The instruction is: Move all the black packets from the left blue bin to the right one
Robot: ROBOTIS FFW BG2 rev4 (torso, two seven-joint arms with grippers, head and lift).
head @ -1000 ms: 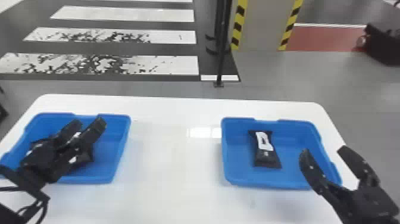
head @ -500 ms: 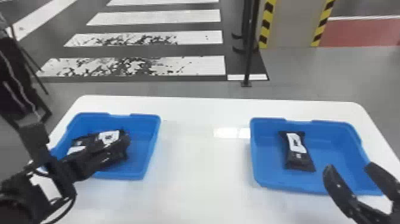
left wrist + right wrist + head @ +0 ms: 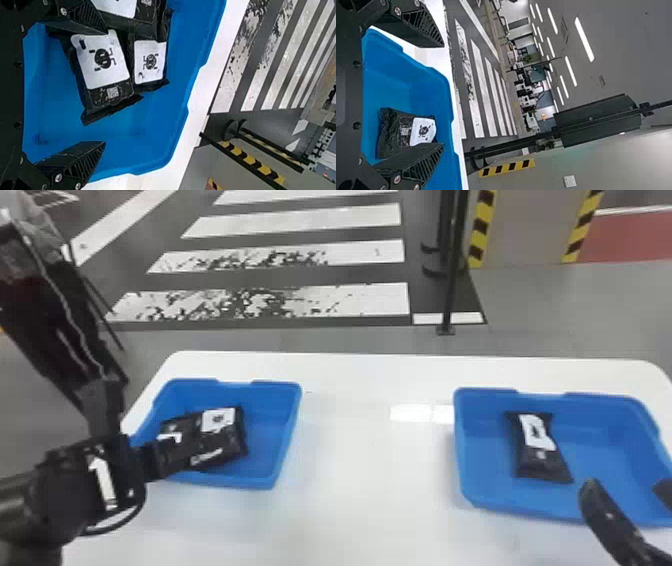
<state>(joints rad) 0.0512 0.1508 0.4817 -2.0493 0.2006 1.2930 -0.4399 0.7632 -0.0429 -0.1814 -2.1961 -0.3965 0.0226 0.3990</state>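
In the head view my left gripper (image 3: 139, 425) is open at the near left side of the left blue bin (image 3: 287, 435), one finger reaching over its rim beside the black packets (image 3: 227, 440). The left wrist view has the left gripper (image 3: 105, 88) spread wide, with a black packet (image 3: 103, 65) between and beyond its fingers, two others alongside, none gripped. My right gripper (image 3: 627, 488) is parked open above the near right part of the right blue bin (image 3: 465, 470), where one black packet (image 3: 542, 460) lies. In the right wrist view the right gripper (image 3: 443, 95) holds nothing.
Both bins stand on a white table (image 3: 370, 490), with a wide strip of tabletop between them. A black pole (image 3: 452, 265) rises from the floor beyond the table's far edge.
The head view has swung to the left. My left gripper has drawn back from over the left bin toward its near left side, and its fingers stand as far apart as before.
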